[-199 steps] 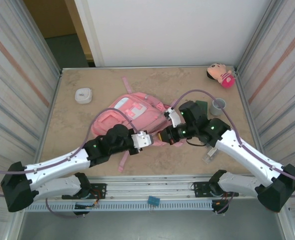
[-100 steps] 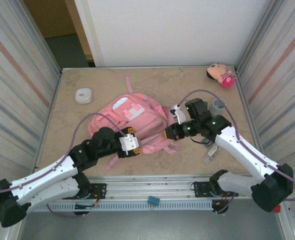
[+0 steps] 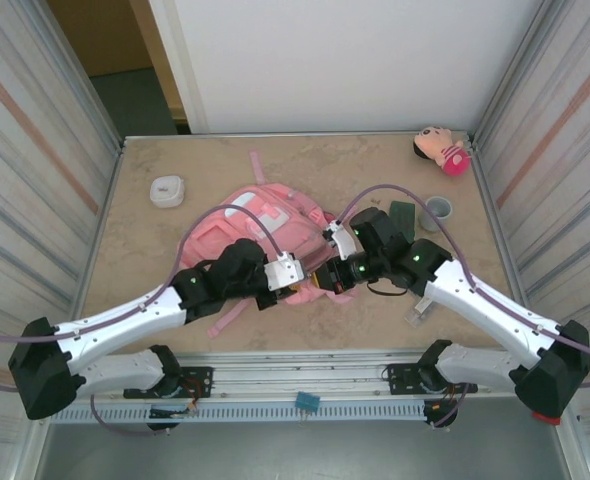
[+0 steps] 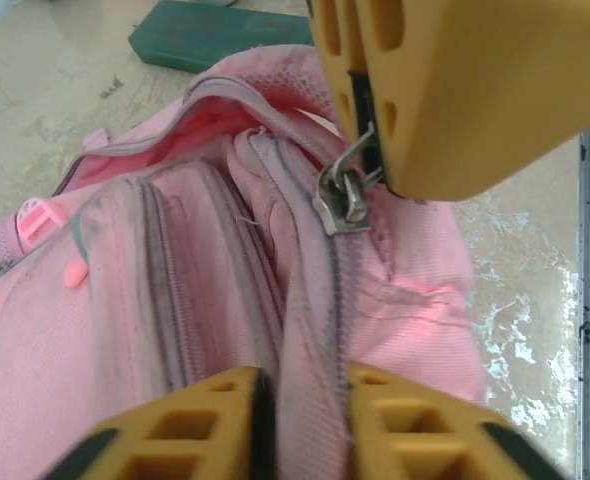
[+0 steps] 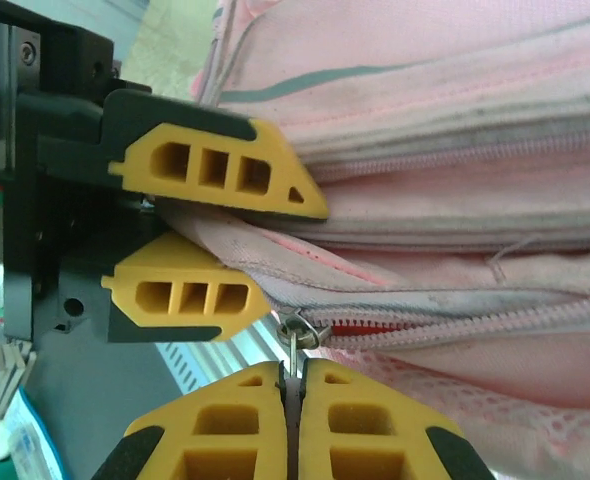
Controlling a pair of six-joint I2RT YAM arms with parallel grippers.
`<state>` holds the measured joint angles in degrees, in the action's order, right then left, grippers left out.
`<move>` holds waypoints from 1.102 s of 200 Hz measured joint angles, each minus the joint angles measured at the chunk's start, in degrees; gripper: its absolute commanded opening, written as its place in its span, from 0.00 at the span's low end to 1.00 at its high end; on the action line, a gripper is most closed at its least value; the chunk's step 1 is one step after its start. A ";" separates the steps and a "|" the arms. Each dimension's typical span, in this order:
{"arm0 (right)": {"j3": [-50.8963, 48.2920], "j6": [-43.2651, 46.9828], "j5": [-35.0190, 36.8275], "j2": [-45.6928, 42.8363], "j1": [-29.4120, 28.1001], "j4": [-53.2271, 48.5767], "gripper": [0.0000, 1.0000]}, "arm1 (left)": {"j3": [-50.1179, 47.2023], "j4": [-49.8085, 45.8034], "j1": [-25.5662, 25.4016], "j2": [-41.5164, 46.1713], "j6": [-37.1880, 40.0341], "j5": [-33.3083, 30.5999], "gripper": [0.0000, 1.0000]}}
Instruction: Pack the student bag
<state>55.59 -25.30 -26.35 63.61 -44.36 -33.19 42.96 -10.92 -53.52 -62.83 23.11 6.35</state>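
Note:
The pink student bag (image 3: 255, 225) lies in the middle of the table, its near edge between both grippers. My left gripper (image 4: 303, 385) is closing on a fold of bag fabric (image 4: 310, 330) beside the zip; from above it sits at the bag's near right corner (image 3: 300, 277). My right gripper (image 5: 292, 375) is shut on the metal zipper pull (image 5: 293, 335), which also shows in the left wrist view (image 4: 343, 192). The zip teeth (image 5: 455, 325) stand slightly parted past the slider. In the top view the right gripper (image 3: 325, 280) almost touches the left one.
A pink plush doll (image 3: 441, 149) lies at the back right corner. A grey cup (image 3: 437, 208) and a dark green block (image 3: 403, 212) sit right of the bag. A white round case (image 3: 166, 190) is at the left. A clear item (image 3: 420, 308) lies near the front right.
The left gripper swung away toward the front left half a second ago and has come back against the right gripper. The bag is about where it was.

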 measured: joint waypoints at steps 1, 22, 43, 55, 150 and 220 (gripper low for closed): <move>0.00 -0.02 0.04 -0.04 0.00 0.02 0.00 | 0.00 0.00 0.07 0.07 0.04 0.04 0.12; -1.01 -0.70 1.09 -1.88 -0.11 2.14 0.00 | -0.98 0.00 2.23 3.41 3.17 1.38 0.10; -2.49 -1.79 1.05 -3.34 -0.81 5.38 0.00 | -1.51 -3.08 4.07 7.93 6.71 2.29 0.16; -3.43 -2.67 1.03 -3.67 -0.96 6.91 0.00 | -1.40 -5.86 4.48 9.77 8.13 2.10 0.26; -5.64 -4.31 1.27 -3.17 -2.38 7.08 0.00 | 4.98 -15.80 -0.35 7.52 -6.47 0.26 0.81; -5.64 -4.26 2.58 -2.99 -1.81 6.14 0.00 | 10.51 -11.43 -2.67 -7.61 -6.43 -1.44 0.00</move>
<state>49.95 -29.56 -23.77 60.62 -46.17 -27.05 53.47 -22.35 -56.18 -70.43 16.69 4.91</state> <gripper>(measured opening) 0.071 0.217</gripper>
